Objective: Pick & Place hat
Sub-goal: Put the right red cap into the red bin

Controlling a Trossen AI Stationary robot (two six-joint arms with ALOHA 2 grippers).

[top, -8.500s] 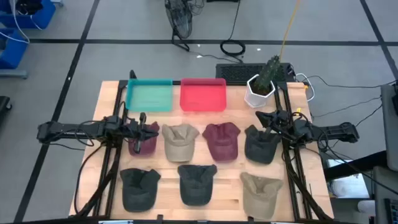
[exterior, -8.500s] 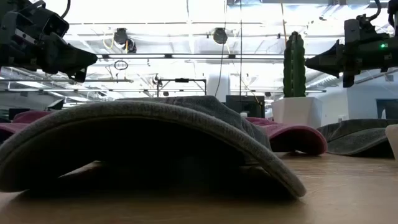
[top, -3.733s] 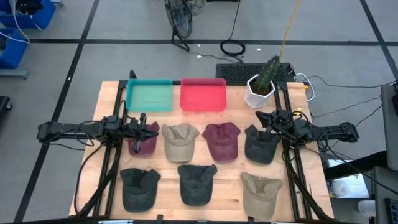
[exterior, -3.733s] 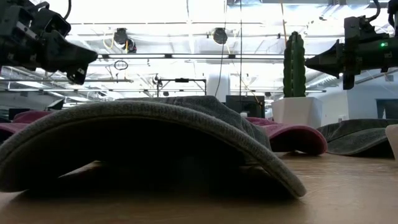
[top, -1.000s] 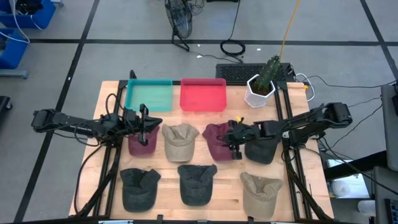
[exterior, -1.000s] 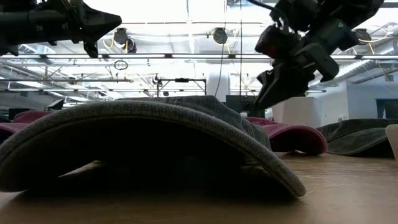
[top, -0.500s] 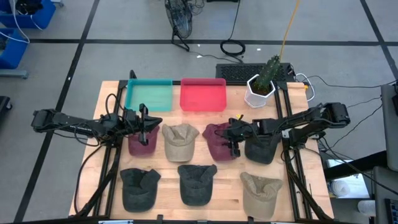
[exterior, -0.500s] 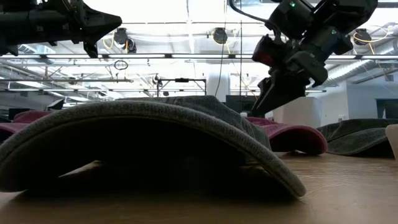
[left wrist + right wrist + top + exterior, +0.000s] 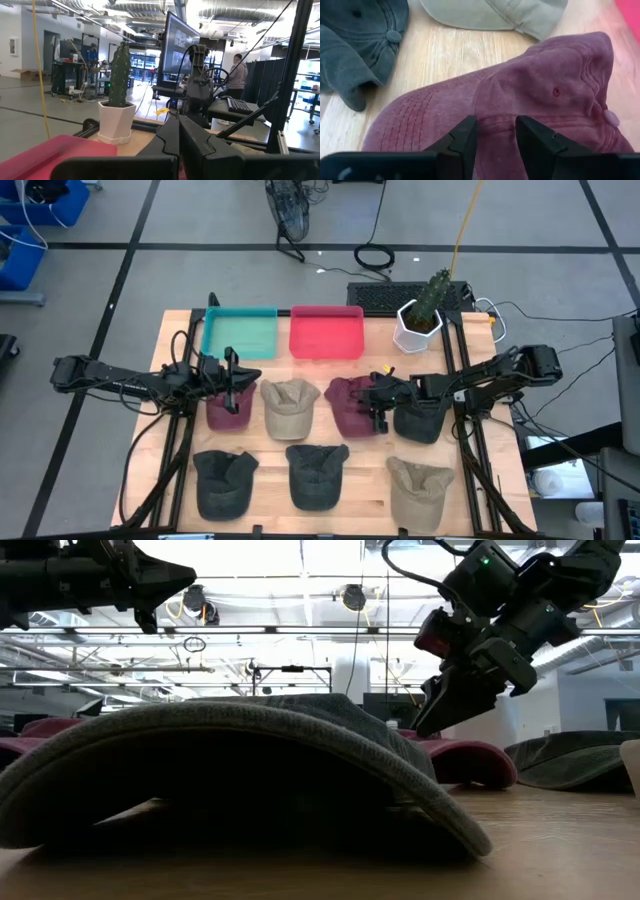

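Several caps lie in two rows on the wooden table (image 9: pixel 175 330). The maroon hat (image 9: pixel 350 405) lies in the far row between a beige cap and a dark grey one; it also shows in the right wrist view (image 9: pixel 545 85) and the low view (image 9: pixel 465 762). My right gripper (image 9: pixel 496 122) reaches over it from the table's right, fingers apart, tips down on the cloth (image 9: pixel 377 412). My left gripper (image 9: pixel 232 383) hangs shut above another maroon cap (image 9: pixel 228 410) at the far left and touches nothing. My right gripper's two fingertips (image 9: pixel 465 131) rest on the maroon hat's crown front (image 9: pixel 496 107), close to where the brim joins it. A strip of that cloth lies between the two fingers. They slant down from the table's right. The hat lies flat on the table.
A teal tray (image 9: pixel 240 332) and a red tray (image 9: pixel 326 332) stand at the far edge, with a potted cactus (image 9: pixel 422 318) to their right. A beige cap (image 9: pixel 290 408) and a dark grey cap (image 9: pixel 420 418) flank the maroon hat. Three more caps fill the near row.
My right gripper has sunk onto the maroon hat, tipping further nose-down. In the low view the hat's right end has drawn in a little.
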